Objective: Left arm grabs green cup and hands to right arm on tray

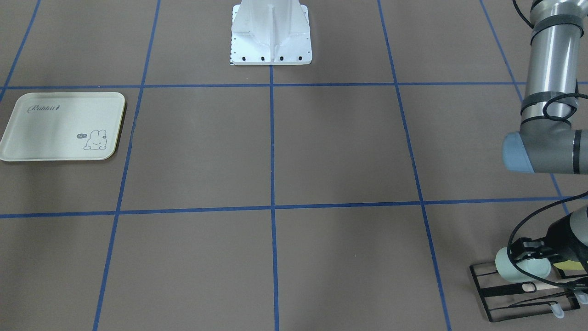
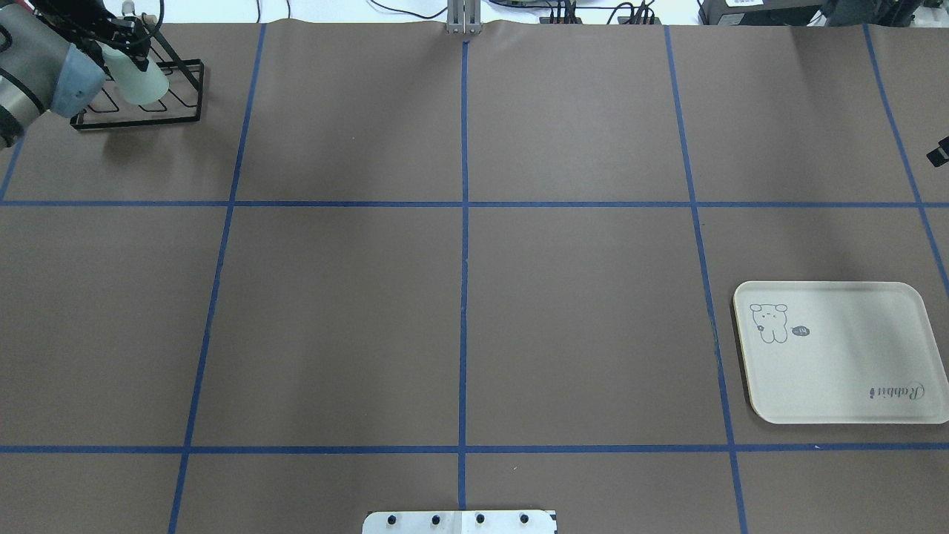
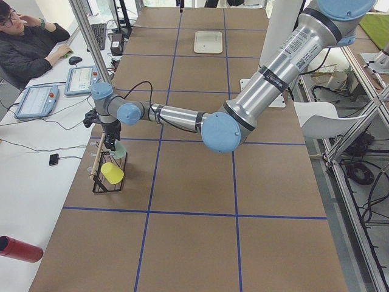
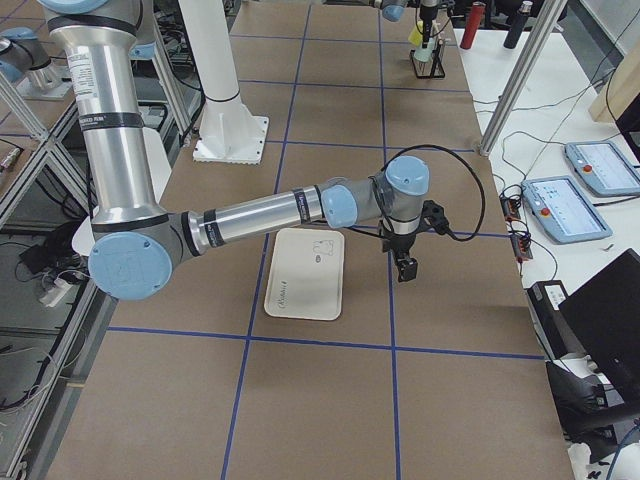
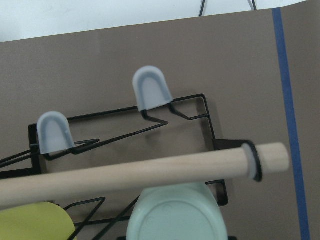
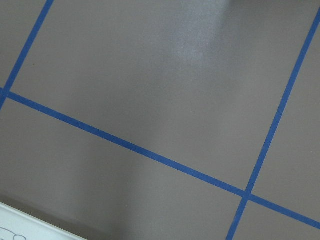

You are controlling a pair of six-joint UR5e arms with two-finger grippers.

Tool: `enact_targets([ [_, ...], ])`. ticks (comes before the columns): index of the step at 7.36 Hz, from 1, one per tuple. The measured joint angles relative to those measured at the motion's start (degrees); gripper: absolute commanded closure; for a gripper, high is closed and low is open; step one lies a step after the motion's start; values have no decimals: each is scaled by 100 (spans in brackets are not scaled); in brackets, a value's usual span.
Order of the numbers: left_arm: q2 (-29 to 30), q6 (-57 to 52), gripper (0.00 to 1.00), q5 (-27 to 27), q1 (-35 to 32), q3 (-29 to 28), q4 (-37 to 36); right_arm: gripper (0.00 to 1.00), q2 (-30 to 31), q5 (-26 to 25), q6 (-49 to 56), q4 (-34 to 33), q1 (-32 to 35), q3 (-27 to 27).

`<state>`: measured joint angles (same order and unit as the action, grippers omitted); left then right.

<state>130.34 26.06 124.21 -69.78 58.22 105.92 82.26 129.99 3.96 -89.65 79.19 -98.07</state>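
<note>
The green cup (image 1: 512,267) lies tilted over the black wire rack (image 1: 505,292) at the table's far left corner; in the overhead view the green cup (image 2: 142,80) points away from the arm. My left gripper (image 1: 533,252) straddles it, fingers against its sides, shut on it. Its pale base (image 5: 172,214) fills the bottom of the left wrist view. The cream tray (image 2: 845,371) lies bare on the right side, also seen as the tray (image 1: 55,133). My right gripper (image 4: 405,266) hangs beside the tray (image 4: 300,285), over bare table; I cannot tell whether it is open or shut.
A yellow cup (image 1: 569,265) sits on the rack beside the green one. A wooden rod (image 5: 125,175) crosses the rack, with two capped pegs (image 5: 150,89) bare. The robot base (image 1: 271,34) stands at mid-table. A person (image 3: 24,45) sits at a side desk.
</note>
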Motion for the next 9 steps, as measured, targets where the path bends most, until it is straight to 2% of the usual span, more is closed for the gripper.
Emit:
enact_targets([
  [4, -20, -18, 77, 78, -115, 227, -64, 0, 0, 0, 0, 0, 0, -8],
  [9, -353, -22, 79, 850, -551, 838, -90, 0, 0, -8, 0, 0, 0, -19],
])
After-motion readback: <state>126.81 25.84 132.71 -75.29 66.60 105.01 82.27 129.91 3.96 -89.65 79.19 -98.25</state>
